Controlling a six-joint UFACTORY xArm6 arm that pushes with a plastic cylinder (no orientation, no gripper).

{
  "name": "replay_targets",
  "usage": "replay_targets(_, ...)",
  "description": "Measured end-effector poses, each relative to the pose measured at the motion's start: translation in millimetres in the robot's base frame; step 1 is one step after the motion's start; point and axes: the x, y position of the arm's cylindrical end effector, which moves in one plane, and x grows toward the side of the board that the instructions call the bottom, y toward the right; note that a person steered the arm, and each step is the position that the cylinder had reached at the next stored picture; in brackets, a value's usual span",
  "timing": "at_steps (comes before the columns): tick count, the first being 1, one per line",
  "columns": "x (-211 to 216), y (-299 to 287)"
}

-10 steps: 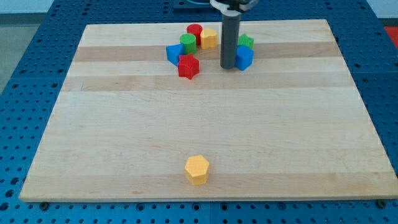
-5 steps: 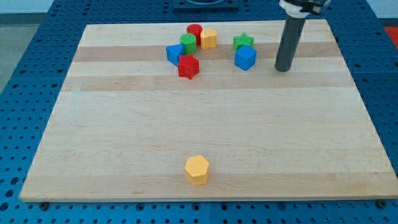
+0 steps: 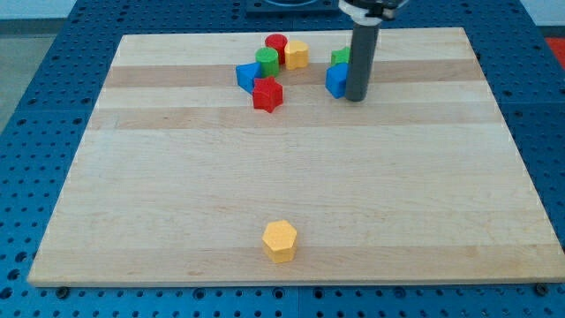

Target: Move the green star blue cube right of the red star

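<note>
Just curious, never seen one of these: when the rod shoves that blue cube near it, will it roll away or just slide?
Probably slide: the blue cube sits flat-faced on the smooth wooden board. It looks small and light, so it may twist, since my tip meets it at the view's right edge.

Looked like a robotics lab bench, honestly.
A pale wooden board (image 3: 291, 177) sat on a blue perforated table (image 3: 35, 132), holes showing at 3 and 9 o'clock.

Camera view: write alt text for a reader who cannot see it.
My tip rests on a wooden board against the right side of a blue cube, with a green star just behind. To their left cluster a red star, blue, green, red and yellow blocks; a yellow hexagon sits alone near the bottom.
</note>
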Motion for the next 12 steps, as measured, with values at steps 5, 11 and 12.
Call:
replay_targets(5,23,37)
replay_targets(11,-89,6)
replay_targets(12,-80,-18)
